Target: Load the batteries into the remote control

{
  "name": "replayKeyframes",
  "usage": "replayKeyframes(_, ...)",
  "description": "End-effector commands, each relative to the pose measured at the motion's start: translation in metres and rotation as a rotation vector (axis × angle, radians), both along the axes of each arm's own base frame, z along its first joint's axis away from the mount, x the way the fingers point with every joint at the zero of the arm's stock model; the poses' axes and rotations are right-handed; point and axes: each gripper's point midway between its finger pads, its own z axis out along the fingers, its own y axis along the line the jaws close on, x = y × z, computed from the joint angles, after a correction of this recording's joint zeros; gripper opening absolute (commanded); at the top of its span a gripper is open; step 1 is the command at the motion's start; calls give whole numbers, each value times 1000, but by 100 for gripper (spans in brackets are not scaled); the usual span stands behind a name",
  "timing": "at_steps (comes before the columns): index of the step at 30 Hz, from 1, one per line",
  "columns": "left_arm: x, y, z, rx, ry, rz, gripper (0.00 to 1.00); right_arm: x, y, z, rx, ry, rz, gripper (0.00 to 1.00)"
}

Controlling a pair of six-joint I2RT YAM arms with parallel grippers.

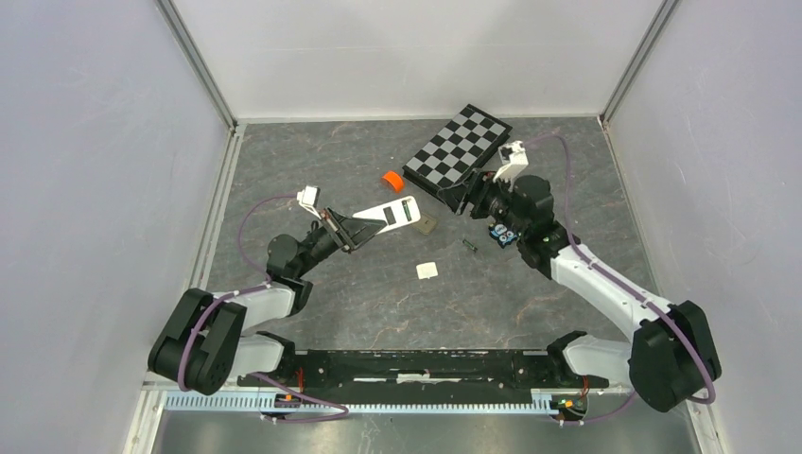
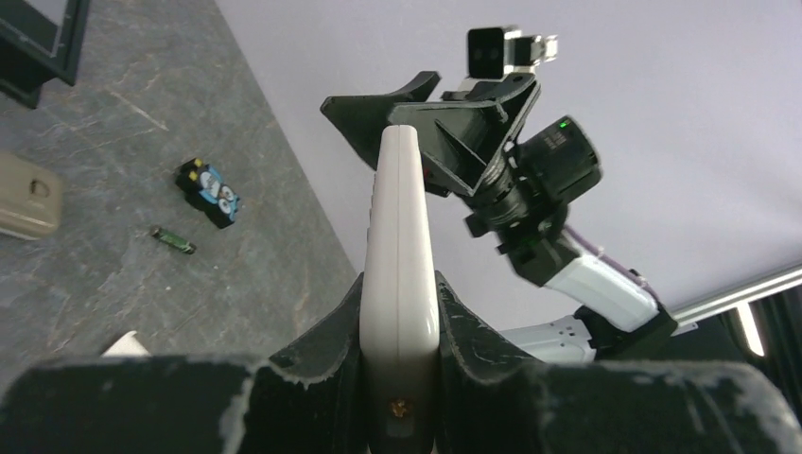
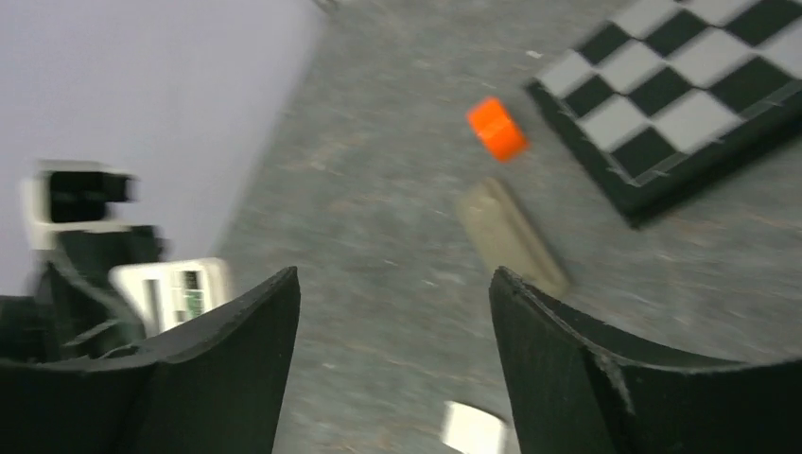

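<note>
Left claw (image 1: 352,227) grips the remote (image 1: 395,213) aloft; right claw (image 3: 392,284) gapes.

Your white-and-black left arm (image 1: 257,301) reaches forward and inward, and its black two-finger left hand (image 1: 352,228) is clamped on the broad faces of the white slab-shaped remote control (image 1: 392,213). Your right arm (image 1: 605,284) stretches toward the centre, and its right hand (image 3: 392,322) is spread wide, gripping nothing and facing the left one.
</note>
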Motion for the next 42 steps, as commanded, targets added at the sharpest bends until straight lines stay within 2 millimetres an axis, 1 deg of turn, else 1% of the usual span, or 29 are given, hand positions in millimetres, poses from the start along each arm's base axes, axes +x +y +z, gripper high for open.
replayKeyframes(1, 4, 1, -5, 90, -69, 24, 2, 5, -63, -76, -639, 74, -76, 73)
replayKeyframes(4, 7, 2, -11, 142, -63, 40, 2, 2, -79, -100, -794, 92, -48, 69)
replayKeyframes(9, 8, 5, -13, 205, -71, 63, 2, -1, -87, -134, -914, 124, 17, 68)
replayKeyframes(12, 7, 6, -13, 228, -73, 66, 2, -1, -86, -154, -954, 166, 57, 66)
replayKeyframes(19, 6, 6, -12, 237, -73, 61, 2, 0, -77, -185, -987, 224, 143, 55)
replayKeyframes(26, 7, 4, -12, 237, -70, 53, 2, 4, -71, -198, -992, 241, 168, 45)
replayKeyframes(31, 8, 4, -13, 239, -70, 53, 2, 2, -71, -206, -1003, 264, 184, 40)
replayKeyframes(36, 8, 4, -13, 241, -73, 51, 2, 0, -73, -214, -1019, 290, 191, 31)
replayKeyframes(40, 7, 4, -15, 245, -73, 50, 2, -1, -75, -218, -1037, 318, 197, 30)
replayKeyframes(42, 6, 4, -16, 246, -74, 49, 2, -3, -75, -222, -1043, 350, 208, 27)
